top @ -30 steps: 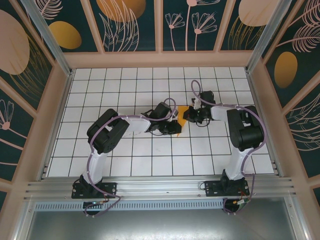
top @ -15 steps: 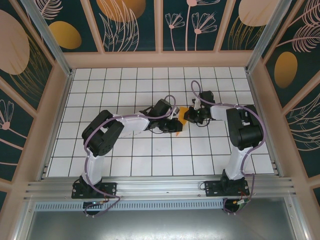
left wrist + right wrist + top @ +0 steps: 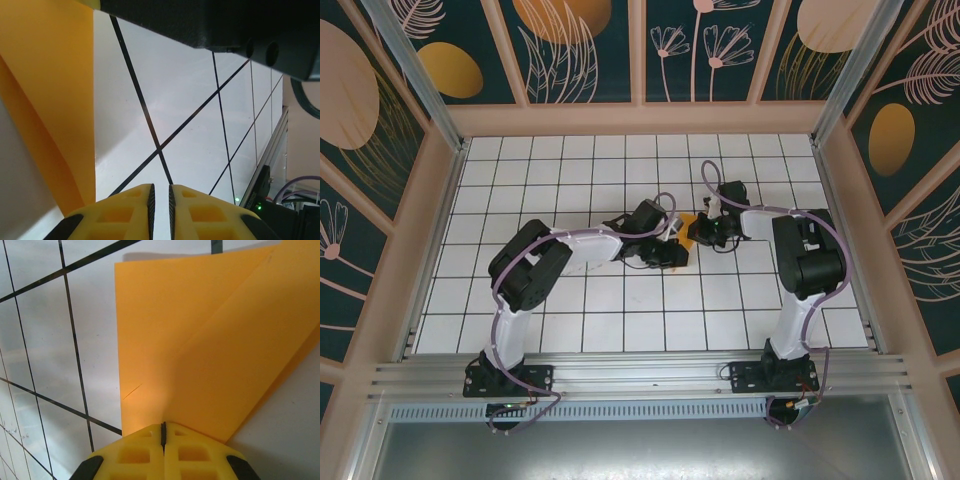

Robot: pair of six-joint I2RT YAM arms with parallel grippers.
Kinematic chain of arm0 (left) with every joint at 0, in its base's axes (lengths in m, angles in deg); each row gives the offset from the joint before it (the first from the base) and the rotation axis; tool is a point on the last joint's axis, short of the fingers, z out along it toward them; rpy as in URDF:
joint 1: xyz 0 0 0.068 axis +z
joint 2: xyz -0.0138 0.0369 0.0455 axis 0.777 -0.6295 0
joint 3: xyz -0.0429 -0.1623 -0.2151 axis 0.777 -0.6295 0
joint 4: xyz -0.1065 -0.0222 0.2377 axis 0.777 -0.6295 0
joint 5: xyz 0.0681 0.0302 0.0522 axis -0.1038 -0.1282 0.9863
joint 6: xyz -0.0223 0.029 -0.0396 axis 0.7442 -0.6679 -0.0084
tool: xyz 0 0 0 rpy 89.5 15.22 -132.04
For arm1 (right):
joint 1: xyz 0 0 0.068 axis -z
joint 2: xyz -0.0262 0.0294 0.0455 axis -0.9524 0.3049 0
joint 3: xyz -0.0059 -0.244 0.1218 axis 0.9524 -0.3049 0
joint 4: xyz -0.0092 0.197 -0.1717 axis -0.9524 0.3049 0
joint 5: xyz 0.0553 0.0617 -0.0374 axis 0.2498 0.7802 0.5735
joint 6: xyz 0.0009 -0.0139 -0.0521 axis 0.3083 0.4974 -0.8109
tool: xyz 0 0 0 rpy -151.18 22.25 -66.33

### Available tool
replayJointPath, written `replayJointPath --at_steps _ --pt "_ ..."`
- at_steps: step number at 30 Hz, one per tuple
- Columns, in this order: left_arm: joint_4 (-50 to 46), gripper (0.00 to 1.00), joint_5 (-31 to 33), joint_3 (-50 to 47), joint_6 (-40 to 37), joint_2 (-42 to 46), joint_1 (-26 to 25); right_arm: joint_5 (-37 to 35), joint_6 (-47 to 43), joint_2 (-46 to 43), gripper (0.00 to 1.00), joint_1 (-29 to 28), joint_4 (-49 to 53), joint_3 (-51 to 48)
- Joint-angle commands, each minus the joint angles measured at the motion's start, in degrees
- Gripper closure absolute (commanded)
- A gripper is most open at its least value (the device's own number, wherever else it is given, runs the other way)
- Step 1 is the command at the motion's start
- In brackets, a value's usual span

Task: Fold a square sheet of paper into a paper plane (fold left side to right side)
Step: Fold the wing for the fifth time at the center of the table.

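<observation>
Yellow fingers (image 3: 135, 455) of the right gripper (image 3: 163, 426) are pressed flat together with only a hairline between them. Their tips sit at the near edge of the orange sheet of paper (image 3: 200, 340). Whether that edge is nipped between the fingers or only pressed beneath them cannot be told. Past the tips the sheet lies on the white tiled table (image 3: 40, 340), one layer folded over another along a slanting crease. A short faint scratch marks the sheet near its left edge.

The left gripper (image 3: 160, 192) has its fingers drawn close, leaving a thin slit through which bare tile shows, and it holds nothing. In the left wrist view the sheet lies to the left of the fingers, a darker band of it running down to just beside the left-hand one.

From above, the sheet is a small orange patch near the middle of the table. The left gripper is at the sheet's left, slightly nearer side, and the right gripper is against its right side.
</observation>
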Motion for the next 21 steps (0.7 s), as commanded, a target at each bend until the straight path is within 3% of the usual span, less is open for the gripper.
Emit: replayJointPath --at_steps 1,9,21 --pt "-3.93 0.82 0.91 1.67 -2.58 -1.41 -0.34 -2.76 -1.1 2.3 1.0 -0.67 2.61 0.37" --pt "-6.65 0.82 5.14 1.88 -3.89 -2.14 -0.27 -3.48 -1.59 2.44 1.0 -0.85 3.54 0.73" --pt "-5.69 0.82 6.06 0.67 -3.2 -2.28 -0.34 -4.46 -2.37 2.53 1.0 -0.95 4.62 1.17"
